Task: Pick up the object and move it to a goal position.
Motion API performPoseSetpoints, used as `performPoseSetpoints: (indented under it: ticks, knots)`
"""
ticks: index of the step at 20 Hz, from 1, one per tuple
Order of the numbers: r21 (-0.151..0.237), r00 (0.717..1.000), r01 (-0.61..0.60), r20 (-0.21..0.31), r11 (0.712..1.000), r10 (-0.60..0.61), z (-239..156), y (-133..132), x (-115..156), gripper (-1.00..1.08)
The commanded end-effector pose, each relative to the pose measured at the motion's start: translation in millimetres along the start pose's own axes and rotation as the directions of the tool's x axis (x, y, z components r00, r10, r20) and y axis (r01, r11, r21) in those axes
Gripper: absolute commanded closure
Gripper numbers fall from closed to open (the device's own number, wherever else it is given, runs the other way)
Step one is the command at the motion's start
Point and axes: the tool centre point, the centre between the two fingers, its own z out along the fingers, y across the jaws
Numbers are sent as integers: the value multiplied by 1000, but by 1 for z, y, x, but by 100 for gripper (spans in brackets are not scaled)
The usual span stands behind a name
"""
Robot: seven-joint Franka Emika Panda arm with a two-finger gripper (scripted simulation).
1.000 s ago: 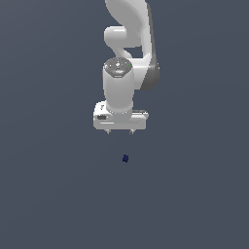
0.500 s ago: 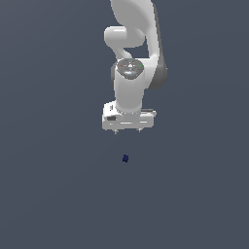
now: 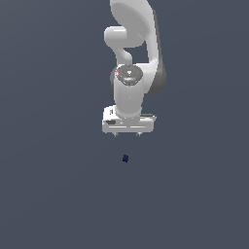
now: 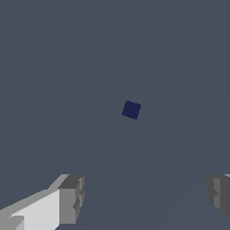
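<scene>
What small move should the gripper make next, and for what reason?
Probably descend toward the cube, with a slight correction to centre it. The gripper hangs open above the cube, apart from it, and in the wrist view the cube lies ahead of the fingers.

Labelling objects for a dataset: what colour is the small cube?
Dark navy blue, plain; the cube shows best in the wrist view.

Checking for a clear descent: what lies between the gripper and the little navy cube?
Nothing. In the exterior view only bare grey floor separates the gripper from the navy cube; the wrist view shows the cube alone beyond the open fingers.
</scene>
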Motion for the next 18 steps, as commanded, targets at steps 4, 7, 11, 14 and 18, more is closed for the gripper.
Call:
performPoseSetpoints:
  ticks: [4, 7, 11, 14, 18]
  knots:
    - [4, 997, -82, -6, 997, 82, 22, 2, 16, -92]
    - [6, 990, -144, -11, 990, 144, 39, 4, 28, -92]
    - [7, 976, -215, -17, 977, 215, 60, 6, 40, -92]
    - [7, 967, -254, -21, 967, 254, 72, 7, 47, -92]
    - [7, 958, -286, -24, 958, 286, 83, 8, 52, -92]
